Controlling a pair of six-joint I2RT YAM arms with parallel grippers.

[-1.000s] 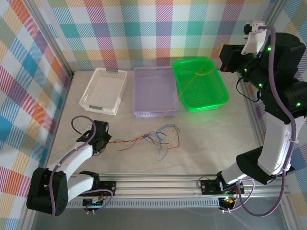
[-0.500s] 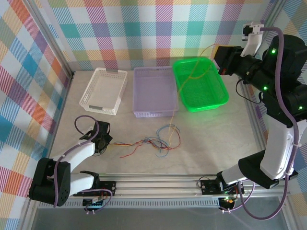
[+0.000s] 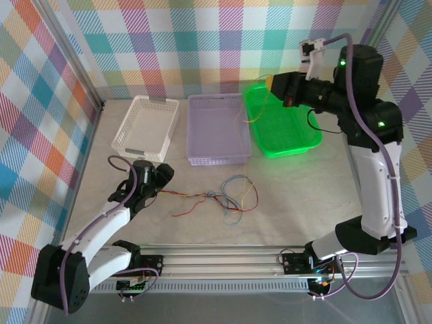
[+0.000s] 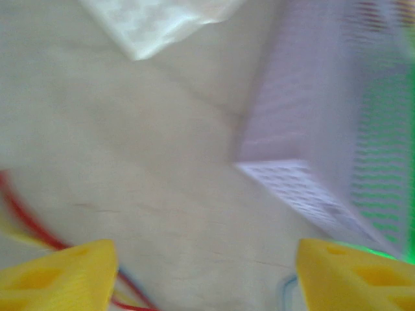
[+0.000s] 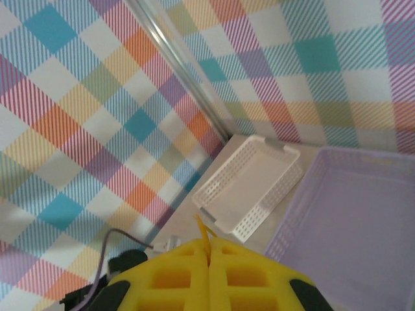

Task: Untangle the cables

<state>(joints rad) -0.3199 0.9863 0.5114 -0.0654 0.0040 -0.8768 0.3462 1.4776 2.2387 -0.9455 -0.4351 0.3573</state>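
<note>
Separating one strand from the knot looks to be the step in hand. The pale surface point(image 3: 304, 189) carries three trays in a row at its far side: a white basket point(image 3: 145, 127), a purple tray point(image 3: 217, 128) and a green tray point(image 3: 280, 121).

The right hand point(image 3: 273, 82) is raised high above the green tray. In the right wrist view its fingers point(image 5: 168, 278) are pressed together, with an orange cable point(image 5: 206, 234) pinched in the seam between them.

The left hand point(image 3: 162, 174) is rising above the surface, at the left end of the tangle. In the left wrist view its fingertips point(image 4: 58, 272) stand wide apart with nothing clamped, and a red strand point(image 4: 26, 223) runs just beside the left one.

The cables point(image 3: 226, 196) lie loosely knotted in front of the purple tray. Their long axis runs left to right, with one red wire stretched out towards the left hand.

The orange cable point(image 3: 251, 116) hangs from the right hand and slants down and leftward over the green tray to the purple one. Whether its lower end is free of the knot is too fine to tell.

The next move probably calls for dropping that strand into a tray. The left hand seems to be reaching up towards the hanging orange cable.
</note>
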